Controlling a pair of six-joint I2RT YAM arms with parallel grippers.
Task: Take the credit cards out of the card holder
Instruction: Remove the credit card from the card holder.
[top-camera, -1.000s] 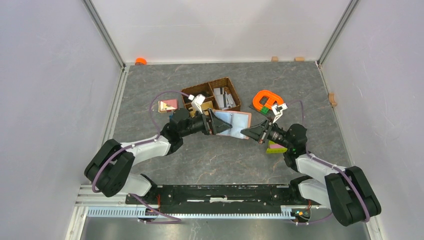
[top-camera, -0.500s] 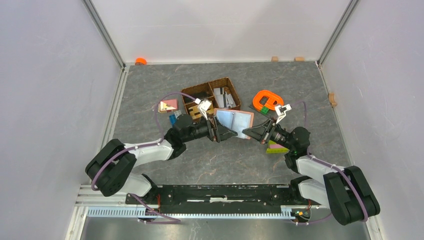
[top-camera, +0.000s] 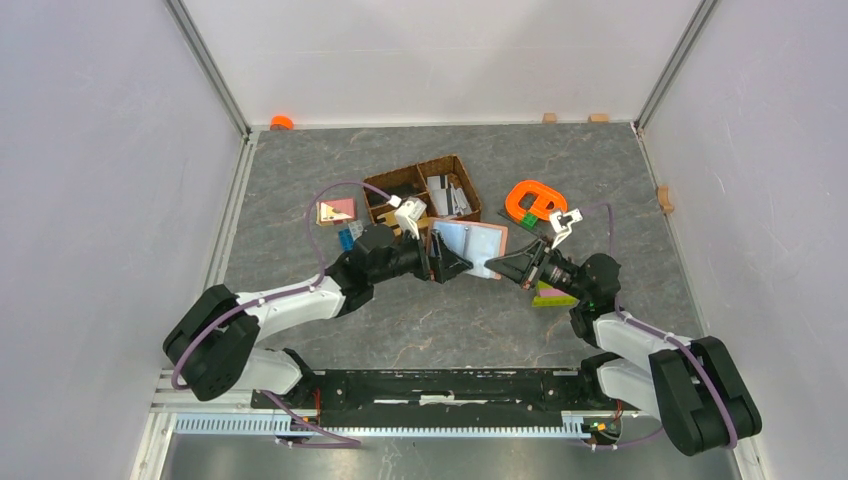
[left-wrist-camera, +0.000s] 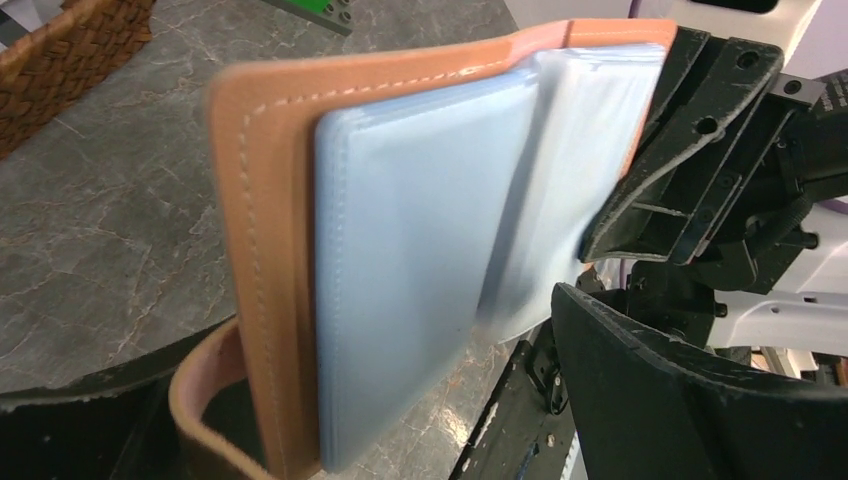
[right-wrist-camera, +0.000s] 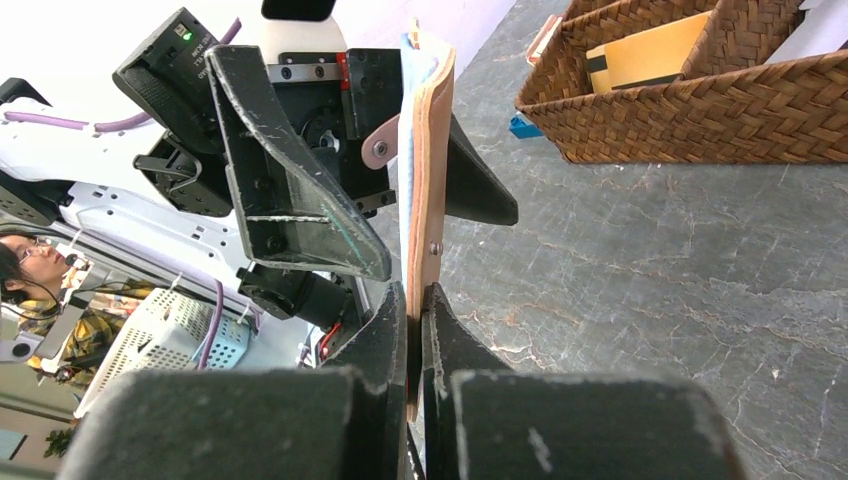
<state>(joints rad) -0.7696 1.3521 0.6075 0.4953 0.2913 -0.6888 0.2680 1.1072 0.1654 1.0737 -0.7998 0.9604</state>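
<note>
The reddish-brown card holder (top-camera: 472, 243) is held on edge above the table, open, its pale shiny sleeves (left-wrist-camera: 420, 240) facing my left wrist camera. My right gripper (top-camera: 499, 265) is shut on the holder's leather edge (right-wrist-camera: 425, 230); its fingertips (right-wrist-camera: 395, 330) pinch the edge. My left gripper (top-camera: 447, 264) is open, with one finger (right-wrist-camera: 290, 170) on each side of the holder and a gap on the sleeve side. Several grey cards (top-camera: 447, 196) lie in the woven basket. I cannot tell whether any card is inside the sleeves.
The dark-brown woven basket (top-camera: 392, 181) stands just behind the holder, and it also shows in the right wrist view (right-wrist-camera: 690, 110). An orange clamp-like object (top-camera: 533, 199) lies at the right. A pink-and-tan piece (top-camera: 335, 211), a small blue block (top-camera: 345, 238) and a green-and-pink piece (top-camera: 552, 297) lie nearby.
My left gripper has barely moved and is still at the holder's left edge. The holder has shifted a little. My right gripper has kept its grip.
</note>
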